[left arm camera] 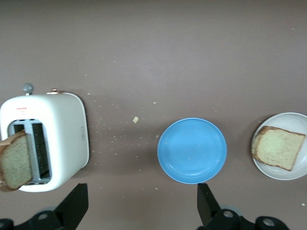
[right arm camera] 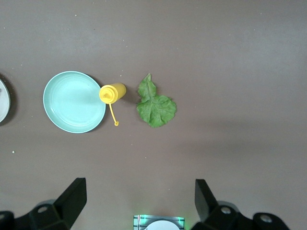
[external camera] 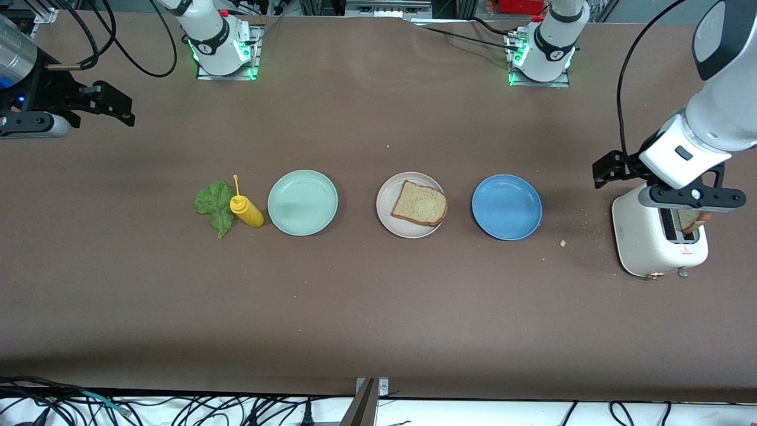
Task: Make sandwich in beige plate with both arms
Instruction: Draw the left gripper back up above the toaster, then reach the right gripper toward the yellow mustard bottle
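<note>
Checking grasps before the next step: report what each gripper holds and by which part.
Nothing is held. The left gripper hangs open above the toaster; the right gripper waits open.

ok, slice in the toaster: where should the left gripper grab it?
Grip the bread slice on its exposed top half, from straight above, one finger on each flat face. It stands on edge, leaning out of the toaster slot, so only that part is reachable. Left gripper is open.

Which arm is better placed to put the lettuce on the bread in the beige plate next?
Right. The lettuce leaf lies toward the right arm's end of the table, past the mint-green plate from the beige plate. The right gripper hangs open at that end; the left gripper is open over the toaster.
</note>
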{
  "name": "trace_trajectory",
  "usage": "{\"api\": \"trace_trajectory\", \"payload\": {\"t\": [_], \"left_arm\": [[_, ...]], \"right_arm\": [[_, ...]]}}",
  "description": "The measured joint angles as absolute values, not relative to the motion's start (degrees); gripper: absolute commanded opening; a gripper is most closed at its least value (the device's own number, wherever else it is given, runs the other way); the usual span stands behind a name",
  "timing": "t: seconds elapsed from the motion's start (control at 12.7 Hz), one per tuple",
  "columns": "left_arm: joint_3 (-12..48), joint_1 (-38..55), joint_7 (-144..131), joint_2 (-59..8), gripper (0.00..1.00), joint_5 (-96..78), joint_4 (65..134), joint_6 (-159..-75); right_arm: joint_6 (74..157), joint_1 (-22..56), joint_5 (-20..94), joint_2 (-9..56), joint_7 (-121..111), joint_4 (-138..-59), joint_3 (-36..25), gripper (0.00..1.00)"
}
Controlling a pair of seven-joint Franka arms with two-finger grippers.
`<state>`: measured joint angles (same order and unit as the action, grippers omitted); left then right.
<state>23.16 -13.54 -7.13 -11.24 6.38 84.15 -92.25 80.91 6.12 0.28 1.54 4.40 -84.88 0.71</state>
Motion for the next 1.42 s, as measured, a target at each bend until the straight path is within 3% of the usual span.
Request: {"api": "trace_trajectory", "payload": {"t": [0.24,0.47,0.71,1.42], "left_arm": [[12.42,-7.06,-6.24,-9.78,1.0,0.08,85.32,-92.35],[7.3,-3.09,-6.02,-5.75,1.0,-0.91,90.7,-96.06],[6.9,-1.38,-6.07,-1.71,1.0,-0.45,95.22,-96.75],[6.89,-1.15,-6.07,-1.09,1.0,-0.41,95.88,-96.7]], "right_arm": [[79.41,6.09,0.28,1.53,4.4,-84.88,0.38,1.0],[79.24,6.09,0.28,1.42,4.4,-84.87,0.32,1.0],[79.22,6.09,0.27,1.38,4.4,-84.87,0.3,1.0],[79.29,6.12,0.26,1.43,4.4,-84.9,-0.81,1.0]]}}
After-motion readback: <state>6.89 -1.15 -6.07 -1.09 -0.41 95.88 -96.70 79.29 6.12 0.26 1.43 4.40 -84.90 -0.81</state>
